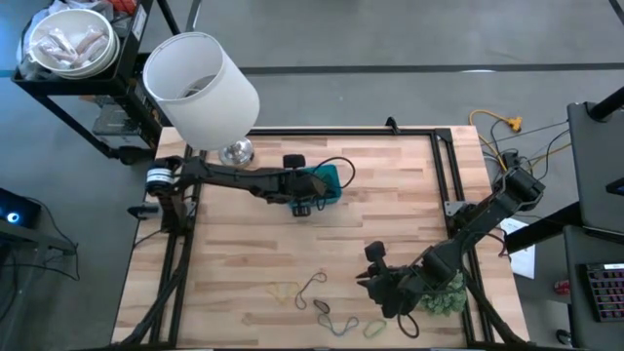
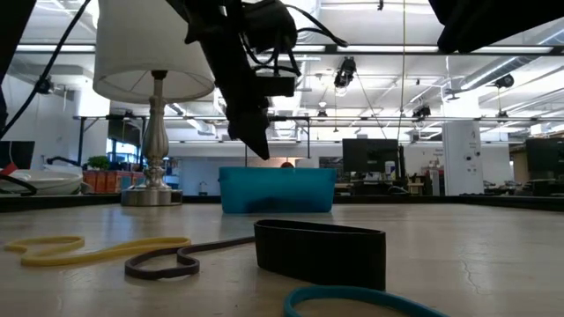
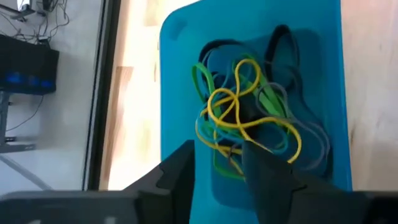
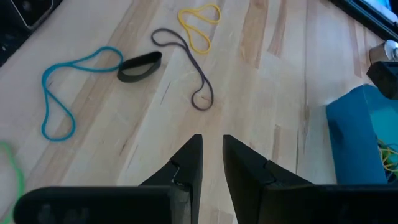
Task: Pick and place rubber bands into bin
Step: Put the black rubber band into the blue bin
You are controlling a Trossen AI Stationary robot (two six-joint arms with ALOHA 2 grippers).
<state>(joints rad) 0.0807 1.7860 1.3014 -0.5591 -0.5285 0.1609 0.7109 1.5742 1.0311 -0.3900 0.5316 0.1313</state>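
The blue bin (image 3: 180, 74) stands at the table's far middle with a tangle of yellow, green, blue and dark rubber bands (image 3: 249, 124) inside. My left gripper (image 3: 217, 165) hangs open just above that pile, slanting down, and over the bin (image 1: 331, 177) in the high view. Loose bands lie flat near the front edge: blue (image 4: 62, 93), wide black (image 4: 140, 66), thin dark (image 4: 198, 70), yellow (image 4: 199, 25). My right gripper (image 4: 212, 155) hovers over bare wood on the far-right side of them, fingers a narrow gap apart, nothing between.
A lamp with a big white shade (image 1: 200, 88) and a metal foot (image 1: 236, 151) stands at the far left, close to the bin. A bushy green plant ball (image 1: 444, 297) lies under my right arm. Black frame rails (image 1: 453, 166) run along the table's sides.
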